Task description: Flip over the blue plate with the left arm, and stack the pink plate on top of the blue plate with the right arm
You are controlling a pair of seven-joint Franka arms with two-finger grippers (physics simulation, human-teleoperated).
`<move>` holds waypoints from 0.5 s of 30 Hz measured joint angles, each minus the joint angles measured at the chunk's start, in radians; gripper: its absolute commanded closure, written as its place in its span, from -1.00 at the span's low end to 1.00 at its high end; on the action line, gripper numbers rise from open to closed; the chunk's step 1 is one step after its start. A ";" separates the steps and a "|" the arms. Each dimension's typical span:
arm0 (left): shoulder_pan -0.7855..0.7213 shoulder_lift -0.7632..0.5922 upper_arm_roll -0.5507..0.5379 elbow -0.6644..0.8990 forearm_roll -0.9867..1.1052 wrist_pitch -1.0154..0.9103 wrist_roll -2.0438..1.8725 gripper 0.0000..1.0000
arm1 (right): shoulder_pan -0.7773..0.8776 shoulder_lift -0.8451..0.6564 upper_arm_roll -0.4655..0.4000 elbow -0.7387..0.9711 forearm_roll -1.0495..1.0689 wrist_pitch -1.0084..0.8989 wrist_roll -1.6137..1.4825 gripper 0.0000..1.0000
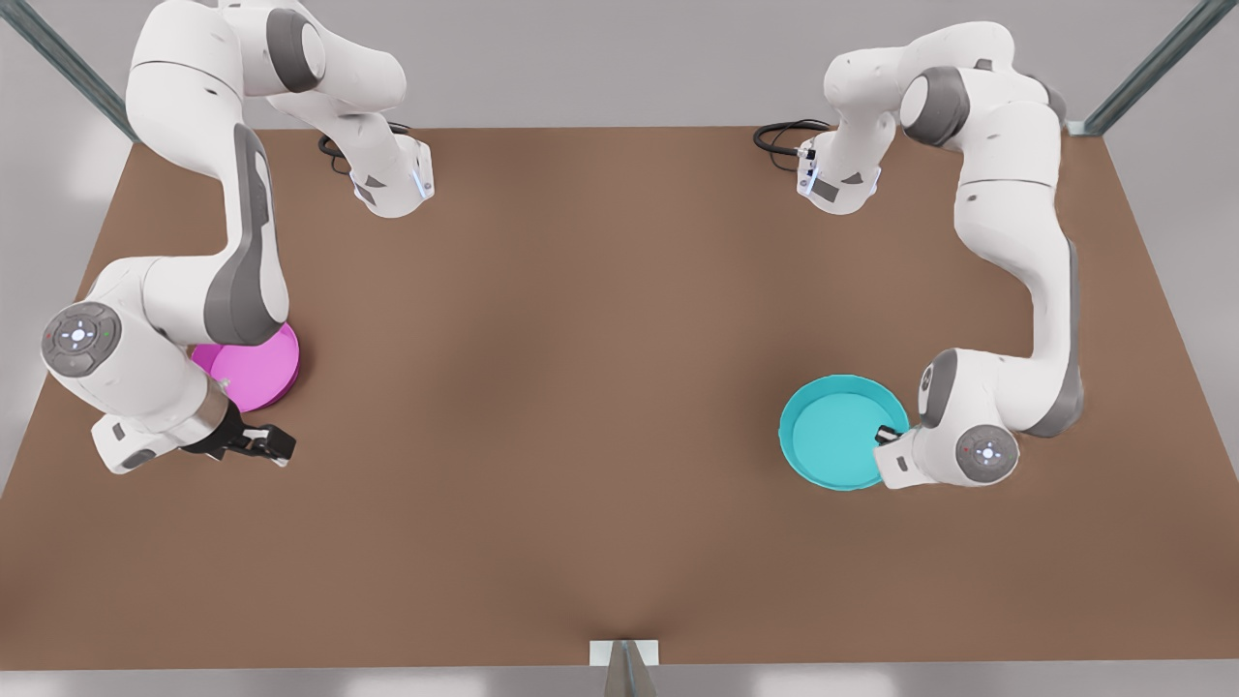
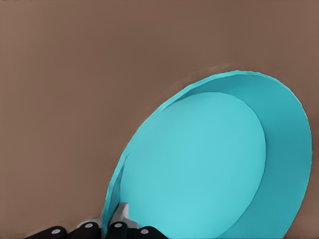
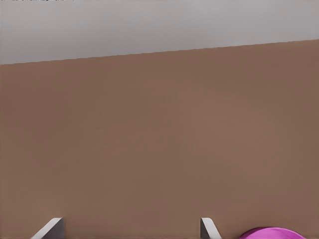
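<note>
Two plates sit well apart on the brown bench (image 1: 600, 407). The blue plate (image 1: 837, 431) lies on the front view's right, open side up, its flat base and upright rim showing. The left tool (image 1: 886, 436) is at the edge of that plate nearest its arm; in the left wrist view its fingers (image 2: 118, 226) stand close together on either side of the rim, so it is closed on the blue plate. The pink plate (image 1: 256, 368) rests on the front view's left, partly hidden behind the right arm (image 1: 232, 252). The right tool (image 1: 276, 446) hangs just beside the pink plate, nearer the camera, not touching it; its fingertips (image 3: 208, 229) are spread wide with nothing between them
</note>
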 measured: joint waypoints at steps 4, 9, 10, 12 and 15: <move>-0.175 -0.011 0.000 0.000 0.202 -0.138 -0.111 0.57 | 0.000 0.000 0.000 0.001 0.000 0.000 0.002 -1.00; -0.362 -0.005 0.005 0.000 0.402 -0.286 -0.398 0.57 | 0.000 -0.001 0.000 0.001 0.001 0.000 0.003 -1.00; -0.395 0.000 0.006 0.000 0.439 -0.310 -0.429 0.57 | 0.000 0.000 0.000 0.001 0.001 0.000 0.003 -1.00; -0.452 0.011 0.008 -0.001 0.515 -0.354 -0.492 0.57 | 0.000 0.000 0.000 0.001 0.000 0.000 0.003 -1.00; -0.527 0.034 0.009 -0.001 0.624 -0.435 -0.579 0.57 | 0.000 0.000 0.000 -0.001 0.002 0.000 0.003 -1.00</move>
